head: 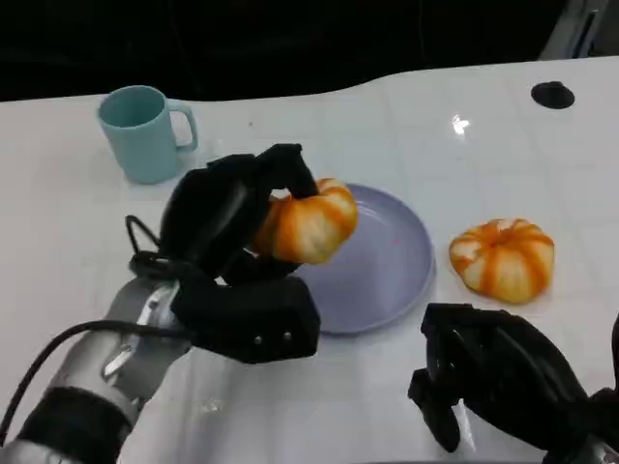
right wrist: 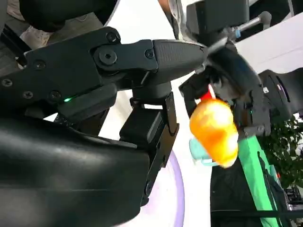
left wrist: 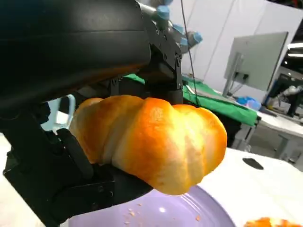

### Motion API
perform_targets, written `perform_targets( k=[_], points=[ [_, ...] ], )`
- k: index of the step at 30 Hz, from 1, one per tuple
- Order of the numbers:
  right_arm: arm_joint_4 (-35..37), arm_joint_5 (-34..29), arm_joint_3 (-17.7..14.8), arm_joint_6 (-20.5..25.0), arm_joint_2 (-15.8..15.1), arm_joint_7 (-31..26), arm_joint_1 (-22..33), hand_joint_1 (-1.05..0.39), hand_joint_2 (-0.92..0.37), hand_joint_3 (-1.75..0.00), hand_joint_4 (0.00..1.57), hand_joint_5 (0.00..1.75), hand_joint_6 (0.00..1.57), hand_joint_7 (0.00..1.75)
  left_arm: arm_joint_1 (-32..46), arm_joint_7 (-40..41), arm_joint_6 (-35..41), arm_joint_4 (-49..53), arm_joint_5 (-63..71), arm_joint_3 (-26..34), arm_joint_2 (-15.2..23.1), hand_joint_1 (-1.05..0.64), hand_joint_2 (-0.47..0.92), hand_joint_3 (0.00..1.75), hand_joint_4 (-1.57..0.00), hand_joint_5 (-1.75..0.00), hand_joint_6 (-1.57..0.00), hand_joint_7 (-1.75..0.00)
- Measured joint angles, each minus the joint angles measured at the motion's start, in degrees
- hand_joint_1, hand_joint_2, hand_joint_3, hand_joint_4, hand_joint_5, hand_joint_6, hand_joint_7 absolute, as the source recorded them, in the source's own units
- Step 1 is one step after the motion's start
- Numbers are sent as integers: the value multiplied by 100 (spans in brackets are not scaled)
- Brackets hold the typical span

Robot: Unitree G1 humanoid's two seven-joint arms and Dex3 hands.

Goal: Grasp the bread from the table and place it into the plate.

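Observation:
My left hand (head: 232, 227) grips an orange-and-white striped bread roll (head: 309, 222) and holds it just above the left part of the lavender plate (head: 392, 266). In the left wrist view the roll (left wrist: 151, 139) sits between the black fingers, with the plate (left wrist: 165, 215) under it. A second, similar roll (head: 503, 258) lies on the white table to the right of the plate. My right hand (head: 498, 382) hovers above the table at the front right with fingers curled and nothing in them. In the right wrist view the held roll (right wrist: 215, 130) hangs in my left hand (right wrist: 236, 80) beyond my right hand's fingers (right wrist: 147, 156).
A light teal mug (head: 143, 132) stands at the back left of the table. A small black round fitting (head: 552, 94) sits in the tabletop at the far right. The table's far edge borders a dark background.

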Motion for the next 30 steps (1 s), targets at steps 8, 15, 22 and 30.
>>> perform_targets(
  k=[8,15,22,30],
  points=[
    [-92,20,6,75,-1,-4,77,-91,-92,-36,128,162,108,156,-749,57,-39,1283,43,-275,-328,-20,40,132,-96,-175,-79,-163],
    [-198,20,26,93,1,-33,152,-92,-92,-36,129,161,109,155,-1152,-270,283,1897,13,-459,-542,-40,84,33,-56,-101,-68,-17],
    [-286,74,31,107,4,-42,169,-91,-92,-36,128,161,108,155,-1145,-1055,612,1604,234,-824,-305,-82,92,40,-4,-44,-18,0],
    [-286,112,6,107,3,-10,170,-92,-92,-33,129,161,110,154,-889,-1991,1030,658,406,-1004,104,-91,92,50,0,-29,-16,0]
  ],
)
